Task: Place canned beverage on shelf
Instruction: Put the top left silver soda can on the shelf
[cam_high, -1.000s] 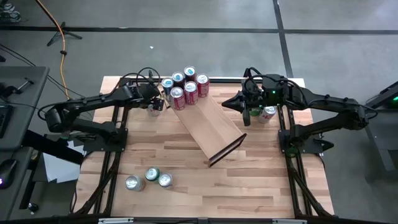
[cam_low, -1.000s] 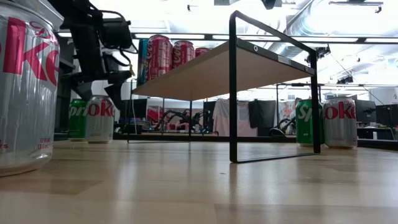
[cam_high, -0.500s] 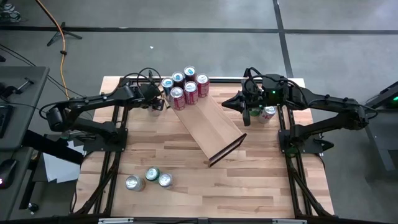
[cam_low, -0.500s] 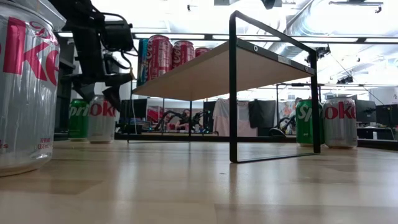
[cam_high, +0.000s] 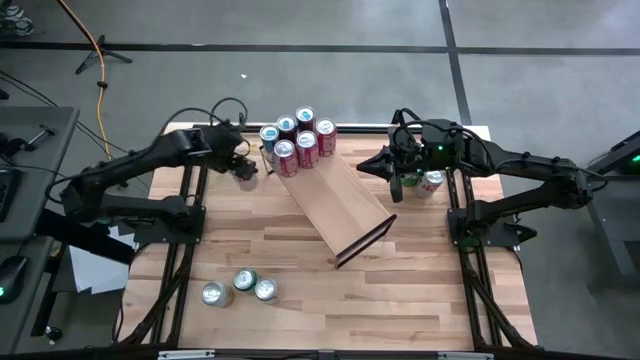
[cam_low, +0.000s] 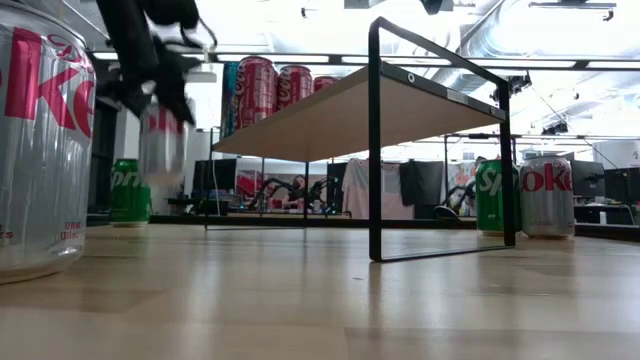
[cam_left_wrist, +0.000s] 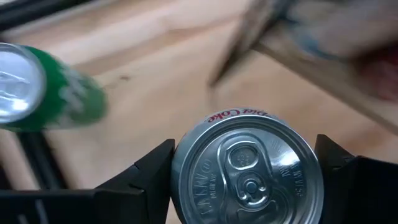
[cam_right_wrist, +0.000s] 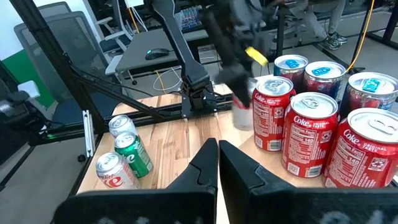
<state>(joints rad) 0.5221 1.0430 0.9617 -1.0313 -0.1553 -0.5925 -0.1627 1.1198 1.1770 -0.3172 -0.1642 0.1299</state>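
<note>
Six cans (cam_high: 298, 141) crowd the far end of the shelf (cam_high: 335, 205), seemingly leaving its near plank bare, while a green can (cam_low: 125, 190) stands beside that crowded end.

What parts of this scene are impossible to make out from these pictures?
- Lifted silver can: low view, label smeared by motion.
- Shelf: left wrist view, blurred, cans on it unreadable.
- Nearest can: low view, cut off by the left edge.
- Left end effector: high view, too small.
</note>
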